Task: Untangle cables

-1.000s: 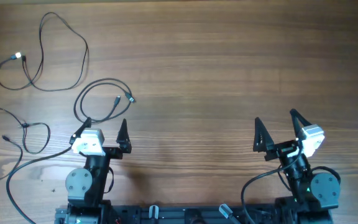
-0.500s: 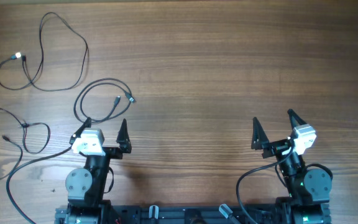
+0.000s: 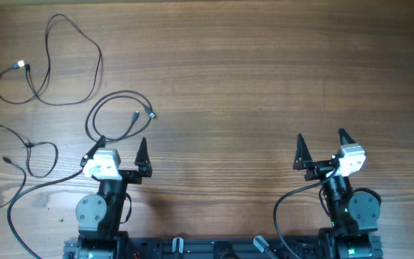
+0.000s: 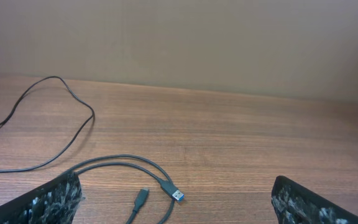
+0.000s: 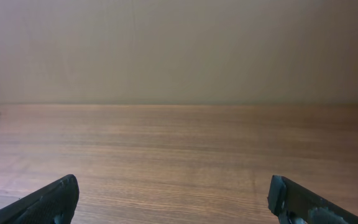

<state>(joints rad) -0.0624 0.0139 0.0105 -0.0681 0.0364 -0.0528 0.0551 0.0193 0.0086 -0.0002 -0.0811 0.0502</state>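
Scanning from the left, we are finding the far-left cable lying by itself near the table edge. The silver-tipped cable is sprawling beyond it and apart. The looped cable is curling just ahead of the left gripper, its two plug ends lying close together. As far as the overhead view shows, no cord is crossing another, so we are judging the sorting close to done and treating this as the checking step.

We are holding the left gripper raised near its base, jaws spread wide with nothing between them. The right gripper is sitting the same way, splayed and empty, over bare wood well apart from any cord.

To finish well, we are thinking of lifting the looped cable by one plug end rather than mid-length. Drawing it rightward slowly should open the curl instead of tightening it, and the left wrist view is giving us the clearest aim at that plug.
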